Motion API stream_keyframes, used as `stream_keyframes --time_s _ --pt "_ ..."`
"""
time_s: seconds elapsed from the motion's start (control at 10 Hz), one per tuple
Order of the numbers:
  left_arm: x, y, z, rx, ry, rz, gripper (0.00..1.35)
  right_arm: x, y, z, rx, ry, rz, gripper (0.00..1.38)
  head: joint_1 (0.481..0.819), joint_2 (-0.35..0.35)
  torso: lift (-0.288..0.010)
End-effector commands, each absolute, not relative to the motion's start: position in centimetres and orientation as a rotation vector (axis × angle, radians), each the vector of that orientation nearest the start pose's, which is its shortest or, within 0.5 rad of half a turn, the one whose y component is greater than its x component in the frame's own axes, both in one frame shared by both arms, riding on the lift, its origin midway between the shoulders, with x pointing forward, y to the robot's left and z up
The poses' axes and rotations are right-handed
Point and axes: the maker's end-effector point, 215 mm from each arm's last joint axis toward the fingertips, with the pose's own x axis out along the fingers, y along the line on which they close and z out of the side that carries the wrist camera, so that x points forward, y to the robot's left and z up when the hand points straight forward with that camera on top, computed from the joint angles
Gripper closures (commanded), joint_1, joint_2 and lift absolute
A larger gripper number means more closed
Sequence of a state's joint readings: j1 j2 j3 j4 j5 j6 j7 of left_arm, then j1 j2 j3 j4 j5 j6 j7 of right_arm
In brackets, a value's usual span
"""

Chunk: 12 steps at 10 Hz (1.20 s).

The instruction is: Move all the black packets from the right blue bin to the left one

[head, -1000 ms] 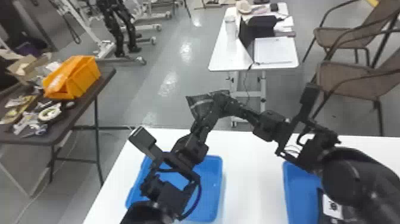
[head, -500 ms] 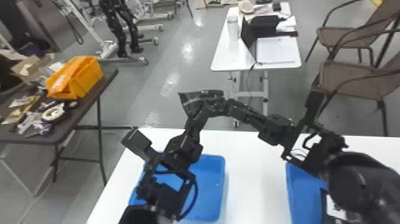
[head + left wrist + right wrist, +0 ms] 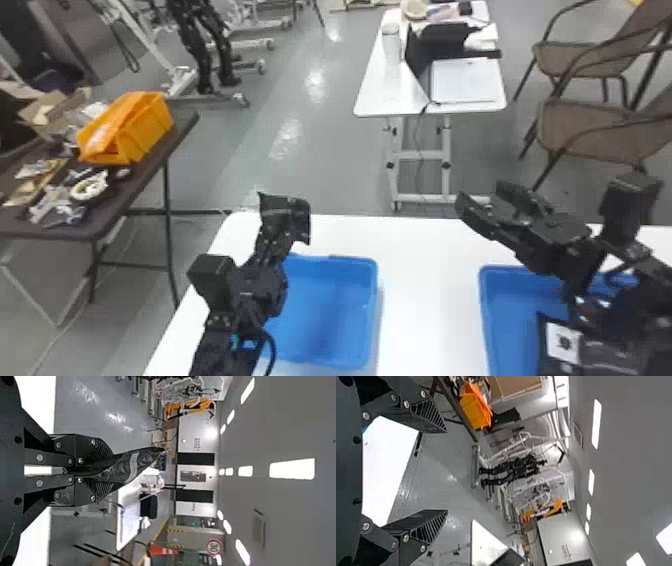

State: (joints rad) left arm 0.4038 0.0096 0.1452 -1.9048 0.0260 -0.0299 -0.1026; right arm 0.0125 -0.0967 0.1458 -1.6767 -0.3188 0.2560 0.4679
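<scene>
Black packet: thin, flexible, shiny and creased, with a pale grey band across it in the left wrist view. Loose end tapers to a dark point there; flares wide in the head view. Another black packet, white square label with dark mark, lies in the right blue bin, partly hidden by the right arm.

Surface: plain white worktable, 2 blue bins on it, apart, counting the left blue bin. Room: smooth grey floor with glare spots. Dark table on the left holds an orange crate and clutter. White desk at the back, 2 brown chairs to its right. Ceiling lights in the wrist views.

Left gripper: closed down on the packet, 1 end pinched between its 2 fingers, rest sticking out past the tips. Held packet is up off the table, toward the left bin's far side in the head view. Right gripper: fingers wide apart, nothing between them, well apart from the held packet.
</scene>
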Motion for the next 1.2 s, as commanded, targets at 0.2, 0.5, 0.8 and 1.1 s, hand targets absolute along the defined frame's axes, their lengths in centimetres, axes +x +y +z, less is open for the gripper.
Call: stream_keyframes --time_s 0.2,0.5,0.8,1.1 --pt "45.4 30.3 -37.9 0.182 0.073 0.011 0.45 50.9 -12.1 -36.6 0.168 0.152 0.509 0.31 0.695 0.229 0.000" --pt "45.9 28.6 -35.5 0.089 0.038 -0.049 0.15 48.6 -14.9 -39.1 0.115 0.206 0.434 0.31 0.695 0.184 0.000" --pt "45.7 27.7 -33.3 0.092 0.022 -0.119 0.15 46.3 -20.8 -41.9 0.027 0.270 0.275 0.31 0.695 0.124 0.000" --pt "45.9 28.2 -32.8 0.074 0.019 -0.133 0.16 44.9 -26.8 -46.6 0.034 0.358 0.155 0.31 0.695 0.056 0.000"
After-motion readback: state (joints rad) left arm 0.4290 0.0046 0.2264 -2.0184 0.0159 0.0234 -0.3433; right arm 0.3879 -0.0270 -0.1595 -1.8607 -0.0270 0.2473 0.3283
